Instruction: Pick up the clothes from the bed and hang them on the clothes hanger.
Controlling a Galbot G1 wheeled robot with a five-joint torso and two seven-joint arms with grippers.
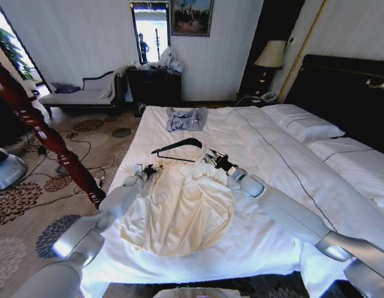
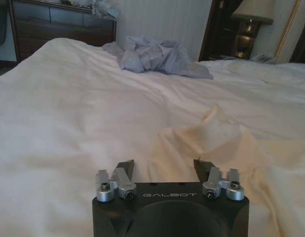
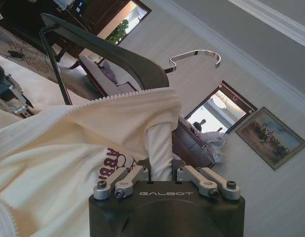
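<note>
— Looking over the bed (image 1: 285,186), where does the cream shirt (image 1: 186,208) lie?

— On the near left part of the white duvet, spread out and rumpled, its collar end toward the far side. The black clothes hanger (image 1: 177,148) sits at that collar end, its silver hook just beyond it.

— And the right gripper (image 1: 212,158)?

— It reaches in from the right to the shirt's collar. In the right wrist view its fingers (image 3: 124,178) are drawn in on a fold of cream cloth that rises between them, so it has the shirt (image 3: 78,148) pinched. The zip edge of the collar lies against the hanger's dark shoulder (image 3: 118,54), and the hook (image 3: 194,55) curves up past it.

— The left gripper (image 1: 147,169)?

— It is at the shirt's left edge, near the shoulder. From its wrist view the jaws stand apart, with nothing between the dark fingertips (image 2: 125,168); cream fabric (image 2: 216,143) bunches up just ahead of them on the duvet (image 2: 68,113).

— Anything else on the bed?

— A small grey-blue garment (image 1: 186,118) lies crumpled at the far end, well apart from the shirt, and white pillows (image 1: 304,124) sit far right by the black headboard (image 1: 347,93). A dark red wooden stand (image 1: 46,133) leans at the left, off the bed.
</note>
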